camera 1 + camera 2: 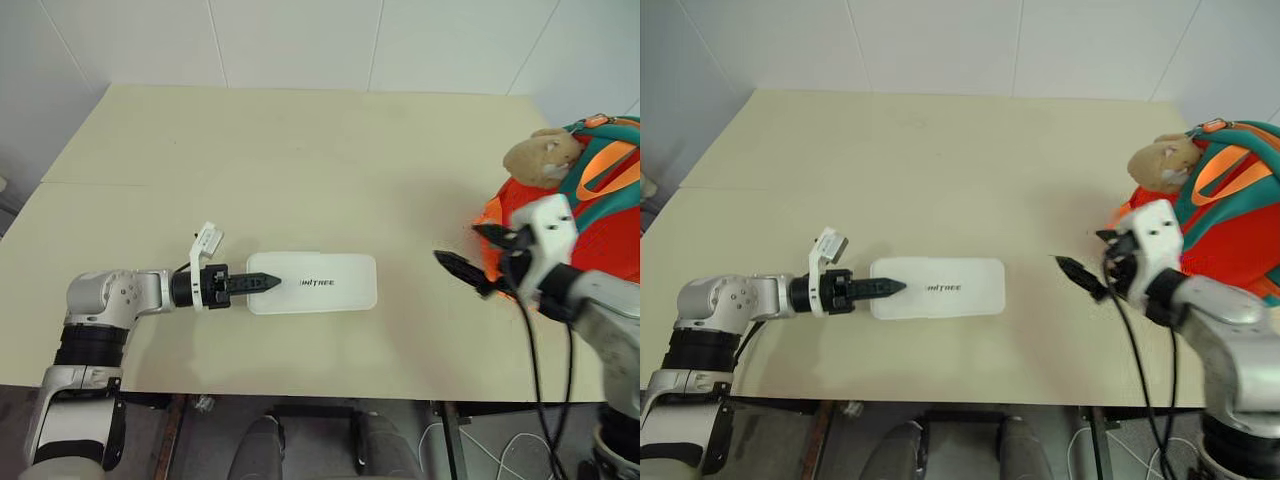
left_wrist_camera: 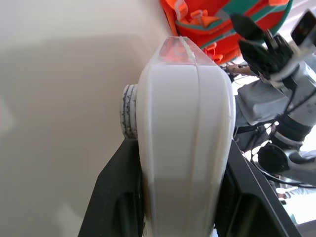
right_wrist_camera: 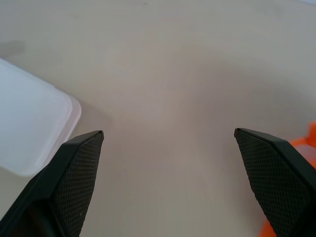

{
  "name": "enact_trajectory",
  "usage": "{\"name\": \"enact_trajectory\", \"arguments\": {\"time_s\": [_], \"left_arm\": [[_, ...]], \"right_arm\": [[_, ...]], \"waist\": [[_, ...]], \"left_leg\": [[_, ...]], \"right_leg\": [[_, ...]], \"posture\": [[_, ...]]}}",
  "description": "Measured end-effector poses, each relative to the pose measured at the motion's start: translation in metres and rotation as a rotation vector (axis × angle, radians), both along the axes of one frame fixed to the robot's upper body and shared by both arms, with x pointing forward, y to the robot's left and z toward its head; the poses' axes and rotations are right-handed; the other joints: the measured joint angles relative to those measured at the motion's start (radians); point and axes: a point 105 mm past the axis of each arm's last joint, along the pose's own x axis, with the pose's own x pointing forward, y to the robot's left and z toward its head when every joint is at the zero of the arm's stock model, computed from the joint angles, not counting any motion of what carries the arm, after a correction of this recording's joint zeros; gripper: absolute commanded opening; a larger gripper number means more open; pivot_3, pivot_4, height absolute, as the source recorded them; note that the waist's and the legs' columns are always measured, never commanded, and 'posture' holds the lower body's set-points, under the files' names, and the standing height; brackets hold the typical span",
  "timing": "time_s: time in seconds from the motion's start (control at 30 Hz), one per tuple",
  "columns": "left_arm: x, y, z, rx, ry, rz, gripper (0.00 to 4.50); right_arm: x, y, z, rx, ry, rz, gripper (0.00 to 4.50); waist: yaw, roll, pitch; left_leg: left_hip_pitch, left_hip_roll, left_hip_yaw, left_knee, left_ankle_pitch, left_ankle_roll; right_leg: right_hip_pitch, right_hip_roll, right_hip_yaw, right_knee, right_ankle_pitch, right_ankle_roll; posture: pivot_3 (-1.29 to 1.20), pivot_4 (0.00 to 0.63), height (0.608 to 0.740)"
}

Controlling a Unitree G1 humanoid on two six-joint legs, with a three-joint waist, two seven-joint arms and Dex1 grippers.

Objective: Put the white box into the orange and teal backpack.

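The white box [image 1: 325,283] is a flat case with dark lettering, over the front middle of the table. My left gripper [image 1: 262,282] is shut on its left end. In the left wrist view the box's seamed edge [image 2: 185,148] sits between the black fingers [image 2: 116,197]. The orange and teal backpack [image 1: 600,230], with a tan plush toy [image 1: 540,155] on top, stands at the table's right edge. My right gripper [image 1: 460,245] hangs open and empty just left of the backpack, well apart from the box. A corner of the box [image 3: 29,128] appears in the right wrist view.
The cream table [image 1: 300,150] stretches bare behind and between the box and the backpack. A white tiled wall [image 1: 300,40] borders the far edge. Black cables [image 1: 530,350] hang from my right arm past the table's front edge.
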Motion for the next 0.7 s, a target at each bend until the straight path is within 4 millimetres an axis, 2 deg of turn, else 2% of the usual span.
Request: {"name": "enact_trajectory", "arguments": {"time_s": [0.2, 0.37, 0.47, 0.57, 0.7], "left_arm": [[0.028, -0.001, 0.026, -0.020, -0.077, 0.073, 1.27], [0.040, -0.008, 0.031, -0.093, -0.051, 0.095, 1.27], [0.049, -0.008, 0.040, -0.133, -0.057, 0.127, 1.27], [0.054, -0.017, 0.044, -0.170, -0.045, 0.131, 1.27], [0.055, -0.020, 0.040, -0.183, -0.002, 0.146, 1.27]], "right_arm": [[-0.039, -0.047, 0.024, 0.021, -0.065, -0.172, 4.50], [-0.058, -0.065, 0.009, 0.010, -0.001, -0.254, 4.50], [-0.055, -0.076, 0.007, -0.016, -0.027, -0.328, 4.50], [-0.037, -0.083, 0.005, 0.048, -0.093, -0.391, 4.50], [-0.014, -0.079, 0.002, 0.117, -0.141, -0.407, 4.50]], "waist": [[-0.003, 0.000, 0.001], [0.001, -0.001, 0.001], [-0.002, -0.001, 0.001], [-0.006, -0.001, 0.001], [-0.005, 0.000, 0.002]], "left_leg": [[-0.002, 0.000, 0.001, -0.002, -0.001, 0.001], [-0.004, 0.000, 0.001, -0.003, -0.003, 0.002], [-0.006, 0.000, 0.001, -0.003, -0.003, 0.002], [-0.005, 0.000, 0.001, -0.002, -0.003, 0.001], [-0.005, 0.001, 0.001, -0.003, -0.003, 0.001]], "right_leg": [[-0.001, 0.001, 0.000, -0.004, 0.000, 0.000], [-0.003, 0.001, -0.001, -0.003, 0.002, 0.007], [-0.004, 0.001, 0.000, -0.004, 0.006, 0.014], [-0.004, 0.001, 0.000, -0.003, 0.006, 0.015], [-0.005, 0.003, 0.000, -0.002, 0.007, 0.016]], "posture": [[0.00, 0.150, 0.740], [0.00, 0.150, 0.740], [0.00, 0.150, 0.740], [0.00, 0.150, 0.740], [0.00, 0.150, 0.740]]}}
